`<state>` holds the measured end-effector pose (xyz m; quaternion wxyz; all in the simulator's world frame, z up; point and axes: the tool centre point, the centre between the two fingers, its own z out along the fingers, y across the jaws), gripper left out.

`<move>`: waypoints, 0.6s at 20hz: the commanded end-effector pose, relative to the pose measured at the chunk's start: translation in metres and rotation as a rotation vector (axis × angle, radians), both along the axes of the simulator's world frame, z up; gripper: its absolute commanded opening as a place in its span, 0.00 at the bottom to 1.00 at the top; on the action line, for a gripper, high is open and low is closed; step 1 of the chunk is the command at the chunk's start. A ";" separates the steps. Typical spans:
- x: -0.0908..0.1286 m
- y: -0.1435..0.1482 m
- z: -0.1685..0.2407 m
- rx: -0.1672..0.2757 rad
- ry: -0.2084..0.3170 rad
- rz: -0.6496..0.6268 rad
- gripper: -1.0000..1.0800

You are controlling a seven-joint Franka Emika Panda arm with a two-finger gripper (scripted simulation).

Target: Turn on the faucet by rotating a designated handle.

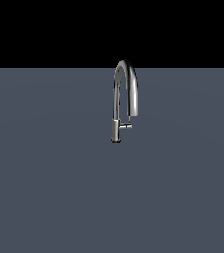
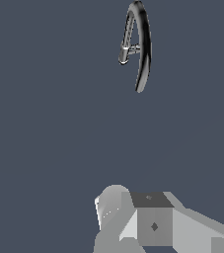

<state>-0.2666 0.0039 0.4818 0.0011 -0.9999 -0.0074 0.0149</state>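
The chrome gooseneck faucet [image 1: 116, 99] stands upright on the flat grey-blue surface, its arched spout curving over toward the exterior view's right. The handle [image 1: 127, 126], a short thin bar, sticks out from the lower stem toward the exterior view's right. The wrist view shows the faucet [image 2: 144, 49] small and far off, with the handle [image 2: 134, 49] crossing between stem and spout. Grey blocky parts of my gripper [image 2: 133, 217] show at that picture's edge, well apart from the faucet. Its jaws are not shown clearly, and nothing is seen held. The arm does not appear in the exterior view.
The grey-blue surface [image 1: 59, 188] spreads around the faucet on all sides. Beyond its far edge is plain black background [image 1: 44, 29]. No other objects show.
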 end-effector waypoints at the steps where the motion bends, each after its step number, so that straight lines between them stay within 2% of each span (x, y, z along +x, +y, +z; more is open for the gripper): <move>1: 0.000 0.000 0.000 0.000 0.000 0.000 0.00; 12: 0.017 0.001 -0.002 0.030 0.037 -0.032 0.00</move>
